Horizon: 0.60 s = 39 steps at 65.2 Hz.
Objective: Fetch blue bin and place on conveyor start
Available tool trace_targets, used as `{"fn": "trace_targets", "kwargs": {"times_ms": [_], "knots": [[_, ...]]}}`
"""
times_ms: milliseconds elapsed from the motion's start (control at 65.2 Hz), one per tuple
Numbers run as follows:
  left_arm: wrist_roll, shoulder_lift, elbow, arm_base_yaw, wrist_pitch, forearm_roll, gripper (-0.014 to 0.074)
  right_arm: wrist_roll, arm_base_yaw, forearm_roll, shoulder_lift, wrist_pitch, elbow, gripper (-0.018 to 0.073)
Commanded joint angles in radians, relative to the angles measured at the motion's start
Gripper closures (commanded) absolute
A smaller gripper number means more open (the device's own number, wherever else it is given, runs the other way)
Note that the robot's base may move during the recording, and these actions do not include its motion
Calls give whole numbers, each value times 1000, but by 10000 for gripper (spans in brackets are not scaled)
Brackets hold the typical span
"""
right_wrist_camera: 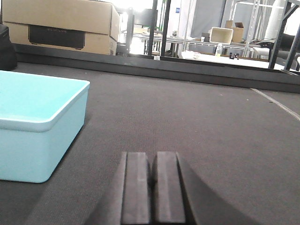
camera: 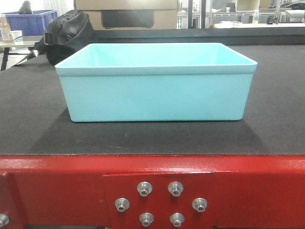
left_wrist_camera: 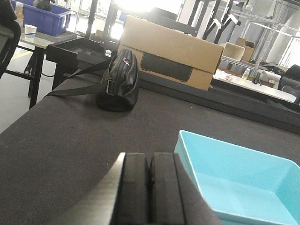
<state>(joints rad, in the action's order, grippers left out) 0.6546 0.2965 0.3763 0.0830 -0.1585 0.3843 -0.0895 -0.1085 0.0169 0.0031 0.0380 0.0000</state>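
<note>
Front view: the bin sits upright and empty on the belt, just behind the red frame with its bolt plate. A black bag lies on the belt behind the bin's left corner, apart from it. No arm shows in this view.

Left wrist view: the left gripper hangs over bare belt beside the bin, its pads pressed together with nothing between them. The bag and a cardboard box lie beyond.

Right wrist view: the right gripper is likewise pinched closed on nothing, low over the belt on the bin's other side, clear of its wall.

Judgement: the bin appears already placed at the conveyor start, both grippers free of it, so the task looks essentially complete.

Risks:
- A gripper swinging inward as it withdraws could clip the rim and skew or slide the light tub
- The bin stands close to the frame edge, so a push towards the front could tip it off the belt
- If the belt runs, the bin may travel into the bag behind it
</note>
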Motion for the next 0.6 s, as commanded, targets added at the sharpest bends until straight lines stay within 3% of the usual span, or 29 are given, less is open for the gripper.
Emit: {"fn": "trace_targets", "kwargs": {"times_ms": [0,215,261,291,337,383,429,460,583], "knots": [[-1,-3,-1,-2,19,3,707,1,-1,4,-3,-17,0,726],[-19,-5,-11,-31,7,6,707,1,-1,4,-3,-17,0,726],[-106,-13,-27,-47,7,-26,707,1,-1,4,-3,-17,0,726],[-210,-26,-48,-59,15,-97,707,1,-1,4,-3,-17,0,726],[-373,-53,-80,-76,29,-232,707,1,-1,4,-3,-17,0,726],[-626,-85,-131,-97,52,-397,707,1,-1,4,-3,-17,0,726],[-764,-118,-168,-112,82,-495,707,1,-1,4,-3,-17,0,726],[-810,-146,-195,-121,95,-514,707,1,-1,4,-3,-17,0,726],[-804,-252,-269,-119,95,-508,707,1,-1,4,-3,-17,0,726]]}}
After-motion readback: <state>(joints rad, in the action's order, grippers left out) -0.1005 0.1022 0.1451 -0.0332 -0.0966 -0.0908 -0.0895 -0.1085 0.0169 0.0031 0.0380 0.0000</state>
